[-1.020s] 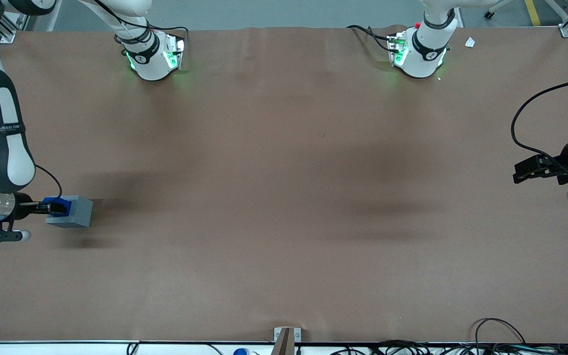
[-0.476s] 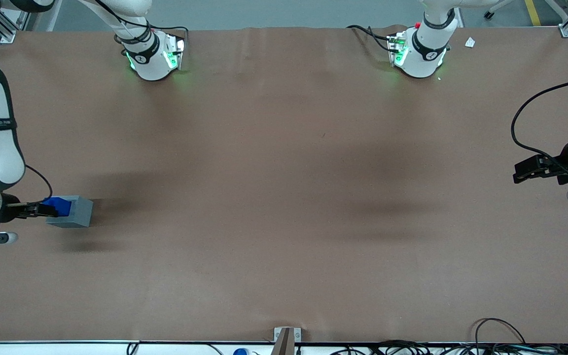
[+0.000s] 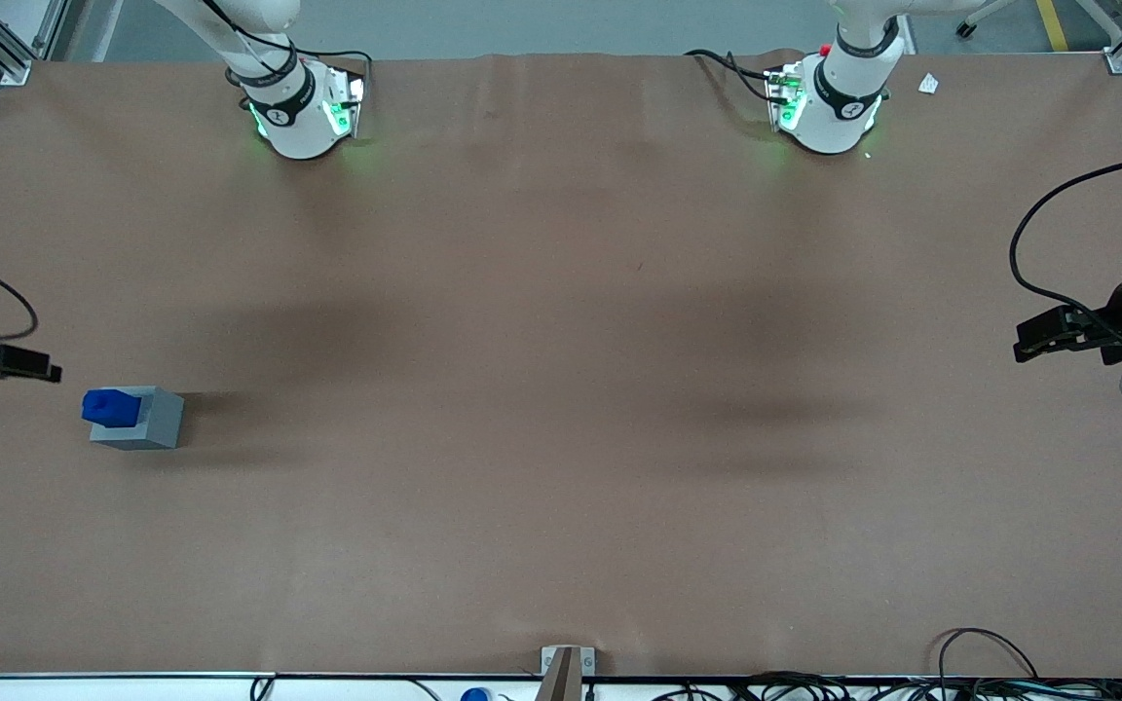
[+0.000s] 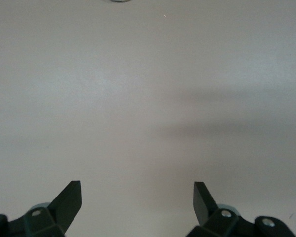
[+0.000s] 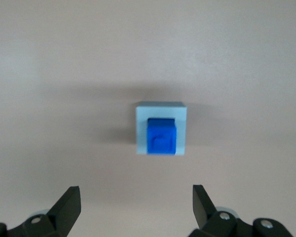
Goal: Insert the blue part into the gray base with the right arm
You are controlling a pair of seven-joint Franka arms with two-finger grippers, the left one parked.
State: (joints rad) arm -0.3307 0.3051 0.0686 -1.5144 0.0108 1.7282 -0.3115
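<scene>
We have let go and lifted our black two-finger gripper point(image 5: 135, 210) clear, fingers spread apart, leaving the small bright-blue plastic block point(image 3: 110, 406) seated in the light-gray plastic cube point(image 3: 145, 421).

front view overlooks the table point(image 3: 561, 389); wrist views face down.

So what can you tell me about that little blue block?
The blue part is a small bright-blue plastic-looking block with flat faces and crisp edges. It sits upright in the top of the gray base, its upper part sticking out above the cube. Nothing else touches it: the pincer is open, empty and apart from it. Both stand on the brown table, toward the working arm's end.
</scene>
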